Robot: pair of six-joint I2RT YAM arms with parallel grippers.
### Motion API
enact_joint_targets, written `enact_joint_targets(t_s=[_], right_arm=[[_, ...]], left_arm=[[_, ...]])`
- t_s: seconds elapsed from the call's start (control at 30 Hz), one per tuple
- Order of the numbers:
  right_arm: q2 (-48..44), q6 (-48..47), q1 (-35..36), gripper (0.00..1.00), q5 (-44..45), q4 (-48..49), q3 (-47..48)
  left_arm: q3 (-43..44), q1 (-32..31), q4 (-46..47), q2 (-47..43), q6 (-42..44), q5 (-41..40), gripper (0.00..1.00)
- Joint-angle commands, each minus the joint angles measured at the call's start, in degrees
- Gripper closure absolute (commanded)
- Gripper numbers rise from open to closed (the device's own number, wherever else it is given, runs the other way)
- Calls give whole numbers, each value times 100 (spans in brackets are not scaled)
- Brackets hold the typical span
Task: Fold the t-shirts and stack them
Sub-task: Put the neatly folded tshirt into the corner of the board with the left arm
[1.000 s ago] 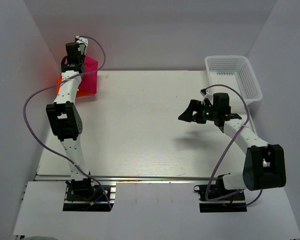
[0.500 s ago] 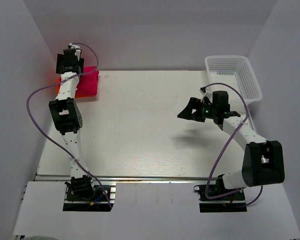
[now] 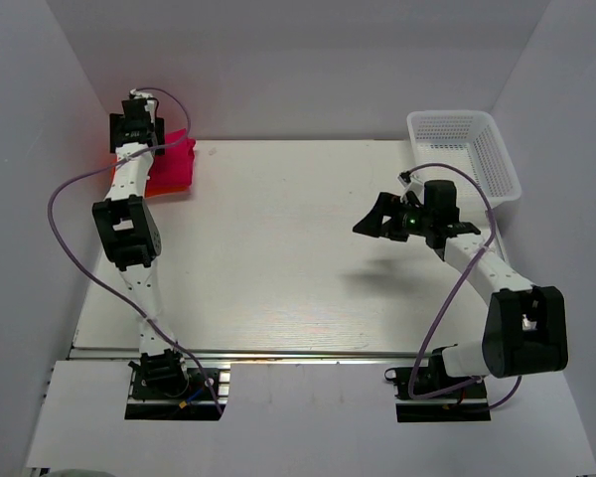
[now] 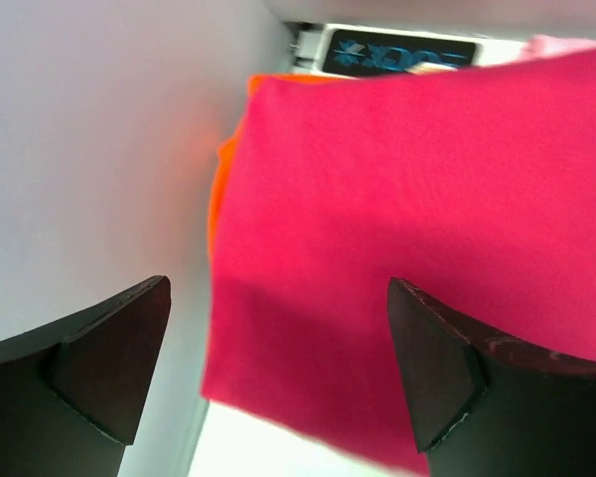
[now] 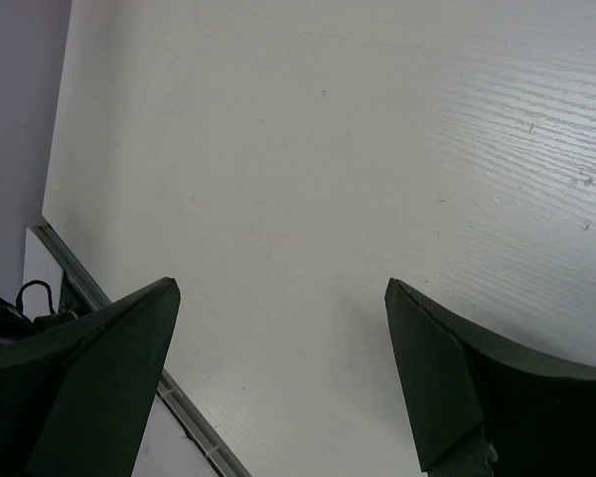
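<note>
I read left tool (image 4: 278, 363) spread wide, pinching nothing, over pink t-shirt (image 3: 174, 167). Pink lies folded atop orange t-shirt (image 4: 217, 204), far-left corner of worktop (image 3: 278, 248). Right tool (image 3: 371, 224) spread, nothing between fingers, above worktop. White basket (image 3: 499, 159) far right.

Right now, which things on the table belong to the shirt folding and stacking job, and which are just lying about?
Part of the job:
- pink t-shirt, far left corner
- orange t-shirt, peeking out beneath the pink one

Just lying about:
- white mesh basket, far right corner, well away from both shirts
</note>
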Motion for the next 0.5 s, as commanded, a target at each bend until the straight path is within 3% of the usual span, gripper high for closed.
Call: enact_joint_targets(t_s=[0.0,0.17,0.37,0.47], right_arm=[[-317,-14,28,10,-127,254,-61],[-633,-67,28,10,-162,324,-271],[-1098,-155,19,10,-154,315,-834],[-1336,-190,-7,10,-49,280,-1124]], left_arm=[[-169,-93,-324,-1054,-528,520,0],[-862,-154,-475,-1976,-1240,1935,0],[-2329,-646,-466,-3065,-2092,2190,0],[-3857,-1276,332,-4020,-2462,2191,0]])
